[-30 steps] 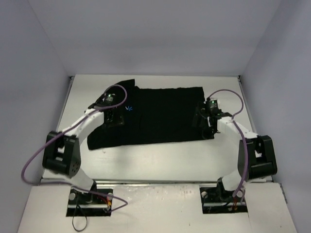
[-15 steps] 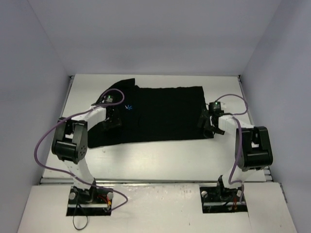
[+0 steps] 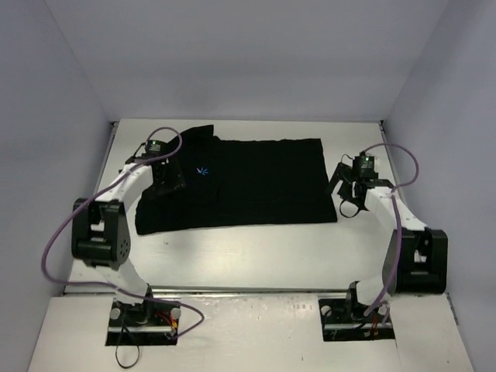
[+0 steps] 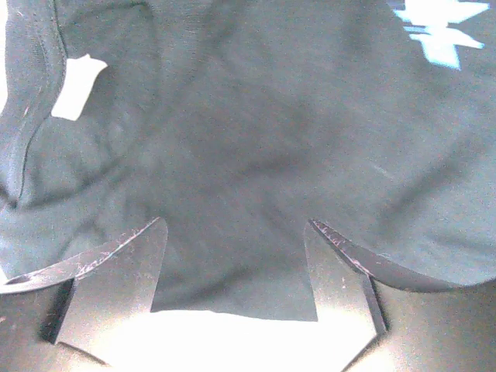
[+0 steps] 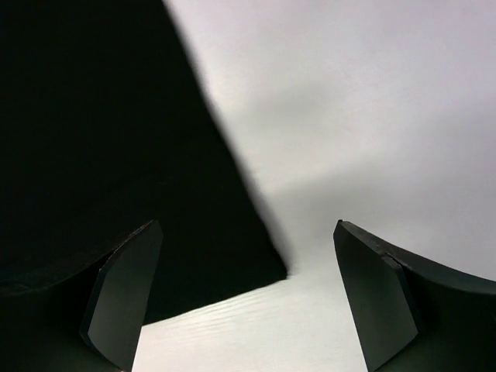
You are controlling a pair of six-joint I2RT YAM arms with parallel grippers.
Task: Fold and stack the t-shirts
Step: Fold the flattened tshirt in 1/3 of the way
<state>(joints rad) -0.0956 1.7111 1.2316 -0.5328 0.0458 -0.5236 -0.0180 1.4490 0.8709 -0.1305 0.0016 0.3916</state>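
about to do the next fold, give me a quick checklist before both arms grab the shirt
1. Left gripper open: ok.
2. Right gripper open: ok.
3. Left gripper over the t-shirt: ok, near the logo.
4. Shirt corner inside the right gripper's span: ok.
5. Cloth lying flat: not ok, creased by the left gripper.
6. Contact with the cloth: cannot tell.

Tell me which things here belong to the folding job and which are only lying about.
Belong to the job:
black t-shirt
left gripper, open
right gripper, open

Only there:
white table
purple cables
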